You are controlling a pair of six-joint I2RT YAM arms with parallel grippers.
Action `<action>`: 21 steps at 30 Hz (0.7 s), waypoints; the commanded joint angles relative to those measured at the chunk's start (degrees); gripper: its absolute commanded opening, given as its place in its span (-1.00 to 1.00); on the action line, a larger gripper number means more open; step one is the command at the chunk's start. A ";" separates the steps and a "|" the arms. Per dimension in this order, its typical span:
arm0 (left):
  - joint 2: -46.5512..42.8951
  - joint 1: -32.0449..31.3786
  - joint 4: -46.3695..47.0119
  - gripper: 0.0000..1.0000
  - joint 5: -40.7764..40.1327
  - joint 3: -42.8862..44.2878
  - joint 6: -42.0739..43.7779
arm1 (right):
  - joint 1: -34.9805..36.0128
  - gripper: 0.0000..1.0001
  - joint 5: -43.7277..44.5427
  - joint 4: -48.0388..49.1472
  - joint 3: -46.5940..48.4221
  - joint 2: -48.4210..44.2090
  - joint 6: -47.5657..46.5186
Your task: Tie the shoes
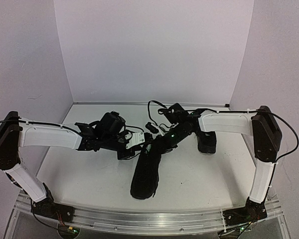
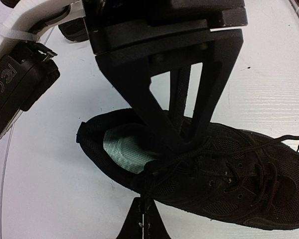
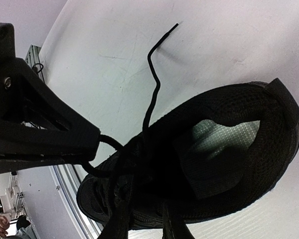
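Task early: no bow on near shoe (image 1: 145, 172); loose lace (image 3: 152, 84) end trails off its collar onto table (image 1: 199, 184). Second shoe (image 1: 208, 144), beyond it to my right, too dark to judge. My left claw (image 2: 182, 144) clenched on lace above its tongue, arm stretched low. My right claw (image 3: 147, 226) over its collar, jaws slightly parted, nothing visibly gripped.

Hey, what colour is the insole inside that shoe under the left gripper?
Pale light green: the insole shows inside the black shoe, clearest in the left wrist view.
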 commanded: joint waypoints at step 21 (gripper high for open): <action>-0.23 0.25 1.54 -1.00 0.92 0.24 -0.70 | 3.95 -0.91 10.79 -0.46 1.55 -0.20 0.63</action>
